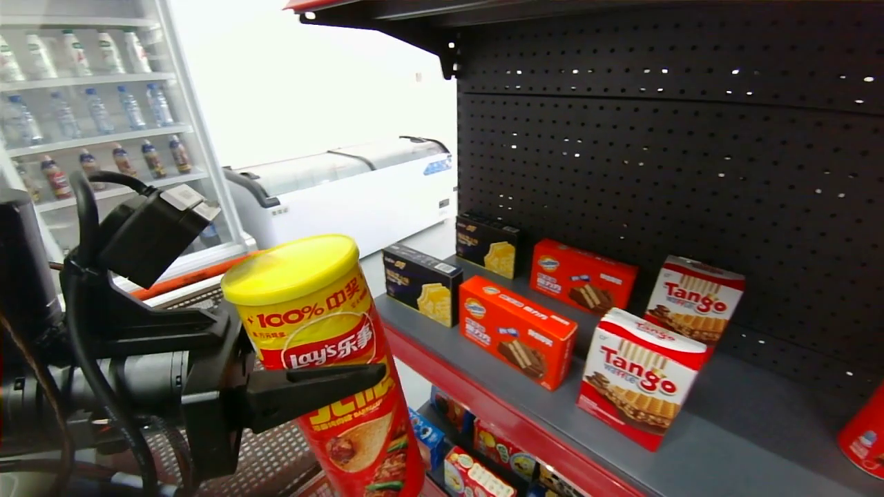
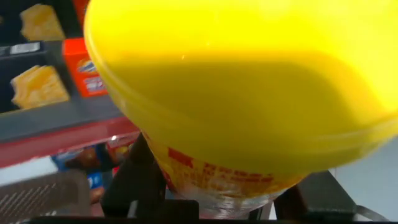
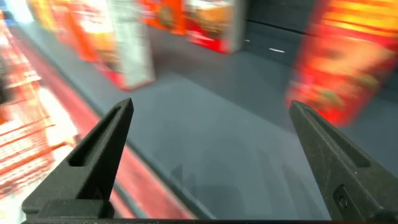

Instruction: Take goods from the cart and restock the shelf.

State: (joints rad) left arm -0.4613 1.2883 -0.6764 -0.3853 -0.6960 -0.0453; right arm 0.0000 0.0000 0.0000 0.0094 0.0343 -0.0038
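yellow-lidded chip can (image 1: pixel 311 304) clamped in left gripper (image 1: pixel 349 376), shelf (image 1: pixel 732 428) at its 3 o'clock; right gripper (image 3: pixel 211 106) spread wide, holding nothing.

The shelf (image 1: pixel 732 435) carries two black boxes (image 1: pixel 422 284), two orange boxes (image 1: pixel 516 331), two white-and-red wafer boxes (image 1: pixel 639 376) and, at its right edge, one red canister (image 1: pixel 865 431). Off the shelf there is one chips can (image 1: pixel 331 359).

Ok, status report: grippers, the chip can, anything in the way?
Left gripper shut on chip can, short of the shelf. Right gripper open over bare shelf. Wafer boxes beside the gap.
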